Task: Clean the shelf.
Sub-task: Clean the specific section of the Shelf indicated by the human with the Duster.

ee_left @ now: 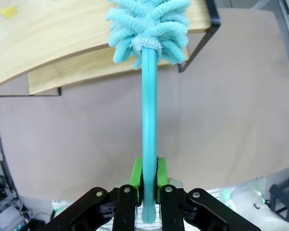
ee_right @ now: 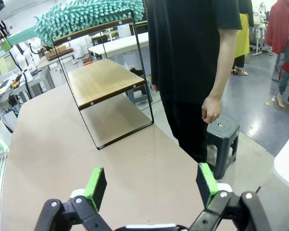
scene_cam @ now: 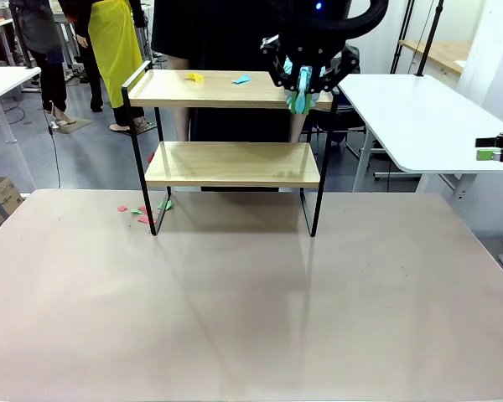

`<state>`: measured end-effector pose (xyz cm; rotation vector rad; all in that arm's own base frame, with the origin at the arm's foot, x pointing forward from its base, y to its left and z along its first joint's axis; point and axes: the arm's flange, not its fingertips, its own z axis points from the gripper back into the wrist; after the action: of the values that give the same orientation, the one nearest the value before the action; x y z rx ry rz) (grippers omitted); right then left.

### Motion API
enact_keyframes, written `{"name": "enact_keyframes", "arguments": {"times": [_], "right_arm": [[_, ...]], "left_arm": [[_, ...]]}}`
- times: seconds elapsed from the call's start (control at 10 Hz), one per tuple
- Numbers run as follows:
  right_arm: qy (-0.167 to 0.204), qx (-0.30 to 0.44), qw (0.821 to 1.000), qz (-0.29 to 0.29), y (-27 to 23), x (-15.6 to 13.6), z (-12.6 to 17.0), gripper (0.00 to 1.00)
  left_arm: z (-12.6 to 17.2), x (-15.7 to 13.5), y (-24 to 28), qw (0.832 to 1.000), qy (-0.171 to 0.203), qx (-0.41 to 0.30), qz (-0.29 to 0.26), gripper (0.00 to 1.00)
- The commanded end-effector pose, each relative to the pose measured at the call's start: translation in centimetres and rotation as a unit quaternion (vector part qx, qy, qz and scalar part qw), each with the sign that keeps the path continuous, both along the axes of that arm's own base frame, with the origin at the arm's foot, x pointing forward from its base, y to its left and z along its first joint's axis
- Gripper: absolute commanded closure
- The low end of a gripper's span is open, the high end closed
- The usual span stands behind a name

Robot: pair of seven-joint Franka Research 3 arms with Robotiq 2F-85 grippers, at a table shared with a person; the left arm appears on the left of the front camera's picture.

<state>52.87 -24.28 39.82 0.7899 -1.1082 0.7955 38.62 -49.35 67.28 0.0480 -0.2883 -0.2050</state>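
- One shelf stands on the far half of the tabletop. It has two wooden boards in a black frame.
- I have two claws. My left claw is clenched on one teal duster at the top board's right end. My right claw is released and holds nothing, well off to the right.
- Two paper scraps lie on the top board: one yellow scrap and one blue scrap.
- A few pink and green bits lie by the shelf's left leg, too small to count surely.
- The left wrist view adds my green pads pinching the duster's handle.
- The right wrist view adds the fluffy head lying along the top board, one person in black just beyond the shelf, and one grey stool.
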Motion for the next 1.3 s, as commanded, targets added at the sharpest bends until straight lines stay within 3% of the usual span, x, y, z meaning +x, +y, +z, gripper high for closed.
{"name": "enact_keyframes", "arguments": {"times": [0.0, 0.6, 1.2], "right_arm": [[-0.001, -0.001, 1.0, 0.0, 0.2, 0.0, 0.2, 0.0], [-0.001, -0.001, 1.0, 0.0, 0.2, 0.0, 0.2, 0.0], [-0.001, -0.001, 1.0, 0.0, 0.2, 0.0, 0.2, 0.0]], "left_arm": [[0.5, 0.7, 1.3, 0.999, 0.016, 0.029, 0.014, 0.86], [1.1, 2.2, 9.3, 0.991, 0.041, 0.101, 0.078, 0.86], [1.5, 1.5, 17.6, 0.953, 0.005, 0.246, 0.178, 0.86]]}}
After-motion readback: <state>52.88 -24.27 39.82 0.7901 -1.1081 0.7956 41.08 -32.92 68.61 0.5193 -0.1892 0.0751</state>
